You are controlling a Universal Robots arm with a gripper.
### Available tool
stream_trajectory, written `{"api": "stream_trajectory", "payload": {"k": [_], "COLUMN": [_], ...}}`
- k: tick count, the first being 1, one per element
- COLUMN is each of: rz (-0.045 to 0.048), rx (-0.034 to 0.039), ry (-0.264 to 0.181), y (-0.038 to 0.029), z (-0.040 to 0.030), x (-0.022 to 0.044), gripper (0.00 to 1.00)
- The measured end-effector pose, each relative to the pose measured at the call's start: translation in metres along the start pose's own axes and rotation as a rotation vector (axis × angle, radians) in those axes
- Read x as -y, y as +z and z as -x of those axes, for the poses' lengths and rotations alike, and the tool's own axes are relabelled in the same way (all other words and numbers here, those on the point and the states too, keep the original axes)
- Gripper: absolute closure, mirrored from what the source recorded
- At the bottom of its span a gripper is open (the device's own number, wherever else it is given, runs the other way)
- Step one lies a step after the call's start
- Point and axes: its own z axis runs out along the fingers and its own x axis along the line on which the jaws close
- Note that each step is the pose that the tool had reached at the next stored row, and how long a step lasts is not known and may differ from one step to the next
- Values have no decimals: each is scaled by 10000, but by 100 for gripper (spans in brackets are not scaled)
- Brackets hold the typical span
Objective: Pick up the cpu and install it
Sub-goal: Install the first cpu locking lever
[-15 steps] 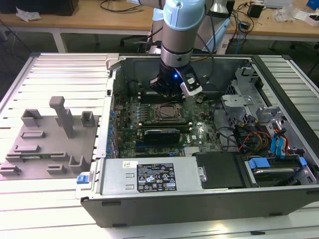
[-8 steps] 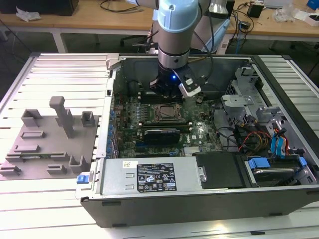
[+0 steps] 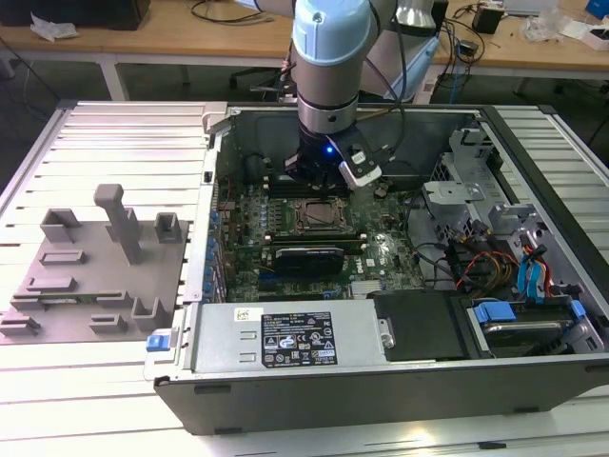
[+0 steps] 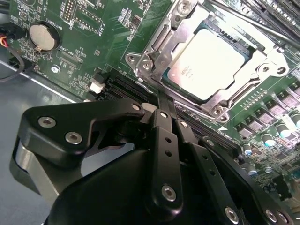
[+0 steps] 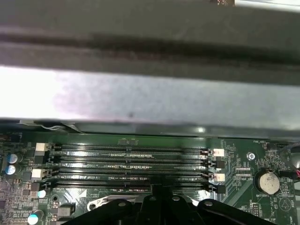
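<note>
On the slatted metal counter (image 3: 114, 133), an open computer case (image 3: 381, 381) lies on its side toward the edge at the exterior view's right. Its panel is off, so the motherboard (image 4: 93, 28) faces up to the robot arm (image 3: 328, 57) poised over it. A grey fixture plate (image 3: 86, 286) with upright blocks sits by the opposite edge, apparently a staging rack for parts. In the second wrist view the claw (image 4: 161, 101) hovers just beside the processor socket (image 4: 154, 56), apparently closed and gripping nothing. The cpu (image 4: 208, 65) lies flat inside the socket's metal frame, silver top upward, which suggests the chip has been placed. Whether the frame is latched over it cannot be told.
</note>
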Motion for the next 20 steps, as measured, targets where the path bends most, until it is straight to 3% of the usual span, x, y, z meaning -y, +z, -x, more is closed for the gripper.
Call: {"api": "stream_trajectory", "payload": {"k": [7, 13, 15, 16, 20], "rz": [59, 125, 131, 130, 124], "rx": [56, 237, 319, 421, 700], "ry": [-2, -31, -45, -65, -118], "y": [-43, -55, -55, -53, -41], "z": [1, -78, -103, -120, -165], "x": [-8, -12, -13, -12, -11], "gripper": [89, 89, 89, 89, 89]}}
